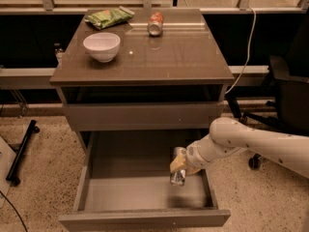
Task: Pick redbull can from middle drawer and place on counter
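Note:
The redbull can (177, 174) is slim and silvery. It hangs upright in my gripper (179, 164), which is shut around its middle, above the right side of the open middle drawer (120, 197). The can's bottom is clear of the drawer floor. My white arm (251, 141) reaches in from the right. The counter (164, 52) is the glossy brown top of the cabinet, above and behind the gripper.
On the counter are a white bowl (102, 46), a green snack bag (109, 17) and a red-and-white soda can (155, 23) lying at the back. A shut drawer front (140, 116) sits above the open one. A black chair (289, 95) is at the right, a black stand (21, 151) at the left.

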Robot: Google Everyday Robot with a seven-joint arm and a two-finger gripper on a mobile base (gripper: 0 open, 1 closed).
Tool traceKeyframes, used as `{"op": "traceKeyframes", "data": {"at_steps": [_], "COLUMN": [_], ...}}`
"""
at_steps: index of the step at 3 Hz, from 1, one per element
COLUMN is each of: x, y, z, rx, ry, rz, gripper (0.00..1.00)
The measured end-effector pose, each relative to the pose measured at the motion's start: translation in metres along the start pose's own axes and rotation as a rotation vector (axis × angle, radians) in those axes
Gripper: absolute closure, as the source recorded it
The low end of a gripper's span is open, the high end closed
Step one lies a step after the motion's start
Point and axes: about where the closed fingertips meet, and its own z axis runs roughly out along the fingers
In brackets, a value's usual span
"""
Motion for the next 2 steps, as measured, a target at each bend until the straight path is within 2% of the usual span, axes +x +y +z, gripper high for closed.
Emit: {"op": "traceKeyframes", "data": {"at_steps": [1,2], "x": [0.011,0.015], "y": [0.030,0.051], "z": [-0.062,-0.167], "rx": [-0.080,-0.107], "ry": [-0.072,-0.194], "rz": [-0.150,-0.362], "gripper": [1.00,1.00]}}
